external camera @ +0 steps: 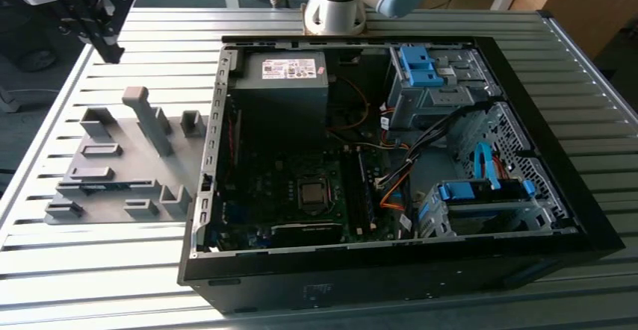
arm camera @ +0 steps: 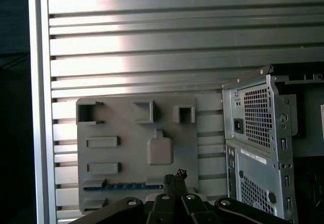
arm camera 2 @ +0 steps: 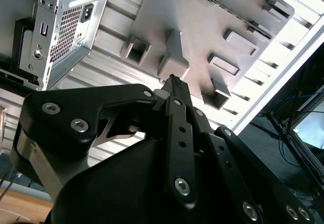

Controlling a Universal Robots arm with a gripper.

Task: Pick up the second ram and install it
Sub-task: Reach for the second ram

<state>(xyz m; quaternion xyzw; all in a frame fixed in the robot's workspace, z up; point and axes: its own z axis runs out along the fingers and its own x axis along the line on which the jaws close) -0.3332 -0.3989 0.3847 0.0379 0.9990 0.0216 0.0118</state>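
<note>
The second ram (external camera: 104, 187) lies on edge as a thin blue-green strip in a slot near the front of the grey tray (external camera: 119, 158). In the first wrist view the ram (arm camera: 126, 186) is a bluish line along the tray's (arm camera: 131, 133) near side, just beside my fingertips. My gripper (external camera: 107, 48) hangs high over the table's far corner at the exterior view's left, beyond the tray and apart from it. Its fingers (arm camera 2: 174, 84) are shut together with nothing between them.
The open black computer case (external camera: 399, 158) fills the exterior view's right, with motherboard (external camera: 299, 195), power supply (external camera: 284, 69), blue drive brackets (external camera: 419, 65) and orange and blue cables (external camera: 394, 195). Upright grey blocks (external camera: 149, 117) rise from the tray. The slatted metal table (external camera: 100, 270) ends at an edge on the left.
</note>
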